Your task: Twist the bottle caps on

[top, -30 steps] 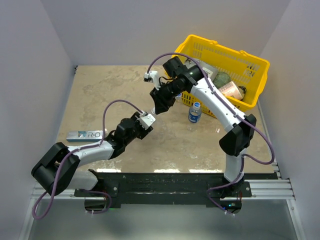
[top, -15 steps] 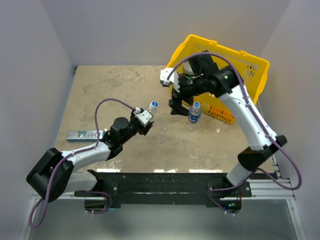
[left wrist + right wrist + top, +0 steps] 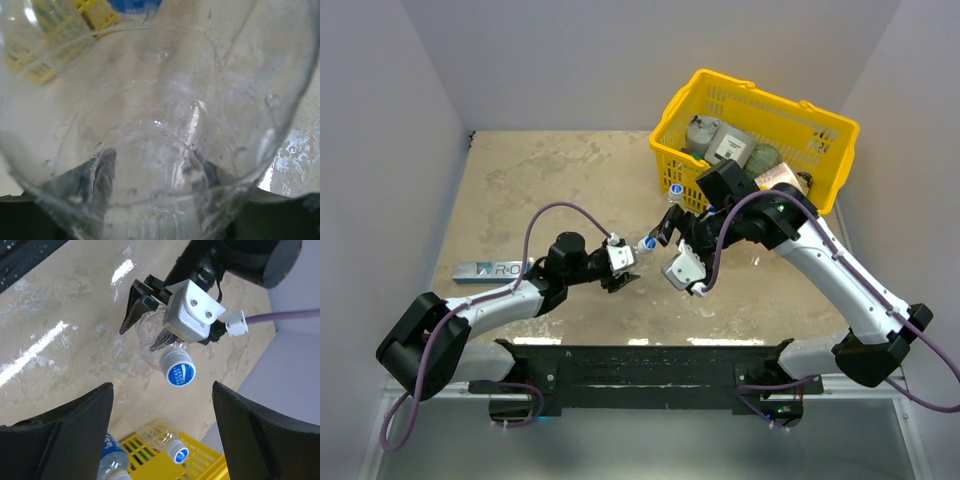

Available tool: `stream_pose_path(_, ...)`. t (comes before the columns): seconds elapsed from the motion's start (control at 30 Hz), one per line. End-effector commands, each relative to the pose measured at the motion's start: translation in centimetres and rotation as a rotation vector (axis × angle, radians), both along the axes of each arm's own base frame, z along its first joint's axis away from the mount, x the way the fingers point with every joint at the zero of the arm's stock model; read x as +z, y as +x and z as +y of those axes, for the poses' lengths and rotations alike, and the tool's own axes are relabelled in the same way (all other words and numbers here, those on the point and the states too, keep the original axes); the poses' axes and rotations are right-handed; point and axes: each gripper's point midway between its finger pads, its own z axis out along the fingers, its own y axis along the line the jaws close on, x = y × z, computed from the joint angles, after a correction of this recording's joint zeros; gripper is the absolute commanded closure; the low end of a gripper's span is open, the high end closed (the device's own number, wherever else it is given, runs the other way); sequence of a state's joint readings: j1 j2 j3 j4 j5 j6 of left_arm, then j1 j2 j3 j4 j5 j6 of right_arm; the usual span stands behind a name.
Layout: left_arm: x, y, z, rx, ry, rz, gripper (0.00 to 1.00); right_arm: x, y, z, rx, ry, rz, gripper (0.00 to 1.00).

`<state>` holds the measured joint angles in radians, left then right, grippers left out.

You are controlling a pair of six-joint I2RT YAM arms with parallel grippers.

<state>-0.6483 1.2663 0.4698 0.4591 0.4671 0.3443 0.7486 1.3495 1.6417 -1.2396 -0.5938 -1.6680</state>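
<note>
Progress, I judge: left end effector clamps a capped bottle, second bottle also capped, labelled bottle unclear; right end effector gapes empty.

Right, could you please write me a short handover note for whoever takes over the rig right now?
Left gripper: shut on an unlabelled bottle.
Right gripper: open, empty, facing that bottle's top.
Done: a blue cap sits on the held bottle; the second unlabelled bottle stands capped by the yellow basket.
Left: the labelled bottle is cut off at the frame edge, so check its cap, then check all three for tightness.
</note>
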Motion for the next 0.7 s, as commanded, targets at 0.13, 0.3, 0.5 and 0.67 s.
stream_pose_path(0.13, 1.3, -0.4, -1.2, -0.149, 0.034, -0.103, 1.00, -0.5, -1.2, 0.8, 0.230, -0.053, -0.092, 0.34)
stream_pose_path(0.3, 1.9, -0.2, -1.5, -0.164, 0.030, -0.129, 1.00, -1.4, -0.9, 1.0, 0.262, -0.092, -0.091, 0.39)
stream_pose_path(0.5, 2.2, -0.1, -1.6, -0.175, 0.030, -0.143, 1.00, -2.1, -1.1, 1.0, 0.292, -0.120, -0.090, 0.44)
stream_pose_path(0.67, 2.3, -0.1, -1.7, -0.173, 0.026, -0.143, 1.00, -2.7, -0.9, 1.1, 0.296, -0.137, -0.086, 0.51)
